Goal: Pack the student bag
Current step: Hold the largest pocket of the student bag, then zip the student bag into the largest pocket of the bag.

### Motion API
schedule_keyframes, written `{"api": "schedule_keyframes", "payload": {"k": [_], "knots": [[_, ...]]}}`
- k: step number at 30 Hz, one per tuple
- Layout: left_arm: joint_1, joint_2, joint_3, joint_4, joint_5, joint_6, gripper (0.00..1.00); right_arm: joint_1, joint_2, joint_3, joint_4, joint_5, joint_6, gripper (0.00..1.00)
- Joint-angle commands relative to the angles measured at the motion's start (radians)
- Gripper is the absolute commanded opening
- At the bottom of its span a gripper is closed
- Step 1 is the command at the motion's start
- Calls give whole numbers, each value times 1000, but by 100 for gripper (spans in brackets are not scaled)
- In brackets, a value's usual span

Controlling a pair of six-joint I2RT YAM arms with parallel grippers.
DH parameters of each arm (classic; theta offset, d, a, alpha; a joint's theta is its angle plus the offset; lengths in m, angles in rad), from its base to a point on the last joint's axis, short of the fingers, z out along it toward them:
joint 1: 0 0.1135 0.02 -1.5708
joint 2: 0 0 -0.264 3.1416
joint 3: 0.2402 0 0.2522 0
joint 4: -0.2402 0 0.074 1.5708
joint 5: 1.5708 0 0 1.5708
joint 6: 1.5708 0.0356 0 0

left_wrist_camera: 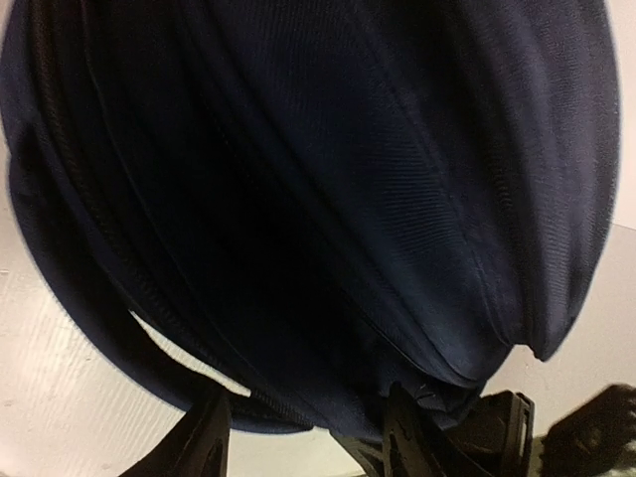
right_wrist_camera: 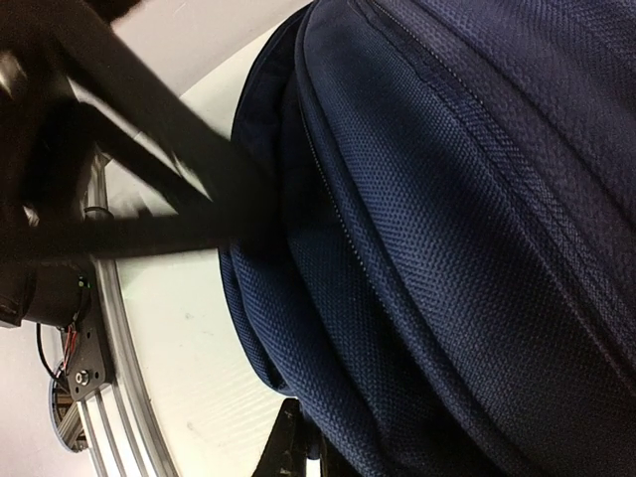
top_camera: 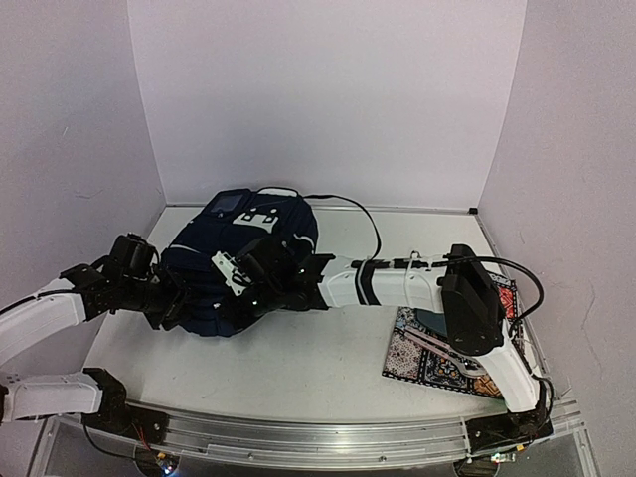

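Bag spills past both wrist views
The student bag runs off the top edge at the left wrist and off the right and bottom at the right wrist. There, blurred dark bars cross it and the right jaws barely peek in, pinching fabric or not, can't tell. From above, the right arm hides much of a patterned mat.

White table under student bag and patterned mat.
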Motion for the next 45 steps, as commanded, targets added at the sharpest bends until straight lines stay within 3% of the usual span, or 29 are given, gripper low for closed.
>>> {"api": "schedule_keyframes", "payload": {"k": [1, 7, 9, 18, 24, 36, 45], "knots": [[-53, 63, -8, 109, -53, -50, 45, 10, -29, 21, 47, -1, -7, 0], [-67, 122, -6, 111, -95, 7, 5, 7, -135, -128, 45, 90, -56, 0], [-67, 107, -7, 107, -117, 24, 0, 1, -189, -204, 43, 117, -71, 0], [-66, 89, 134, -119, -272, 202, 0, -132, -457, -568, 21, 205, -93, 0], [-63, 66, 198, -219, -336, 261, 0, -268, -580, -700, -10, 295, -125, 0], [-58, -25, 231, -329, -398, 279, 0, -495, -600, -764, -18, 331, -71, 0], [-57, -65, 200, -335, -379, 268, 0, -534, -532, -716, -16, 310, -77, 0]]}}
